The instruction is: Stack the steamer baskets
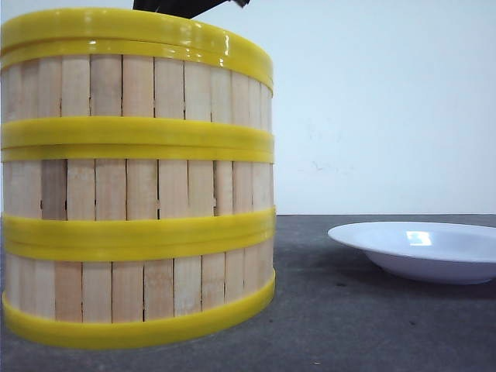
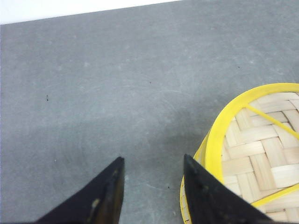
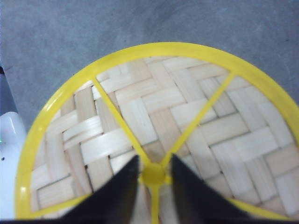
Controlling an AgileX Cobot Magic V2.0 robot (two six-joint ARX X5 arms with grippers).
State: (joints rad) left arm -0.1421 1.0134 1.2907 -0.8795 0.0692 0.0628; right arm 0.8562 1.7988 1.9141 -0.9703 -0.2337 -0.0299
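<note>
- Yellow-rimmed round steamer baskets of pale wooden slats (image 1: 138, 186) stand as a three-tier stack on the grey table (image 1: 349, 325), at the left of the front view; each rim sits flush on the one below, so the stacking looks done or nearly so.
- Stack axis runs vertical, upright with no visible tilt; the closed top of the stack faces up.
- On top sits a woven bamboo surface with yellow ribs meeting at a yellow central knob (image 3: 154, 175); lid or basket floor, I cannot tell which.
- Right gripper (image 3: 154, 173) hangs directly over the stack with its black fingers parted around that knob, probably to place or steady the piece centrally.
- Left gripper (image 2: 153, 179) hangs just beside the stack, fingers spread, grasping nothing, apparently clear of the work.
- White shallow plate (image 1: 422, 249) rests well apart at the right, untouched.
</note>
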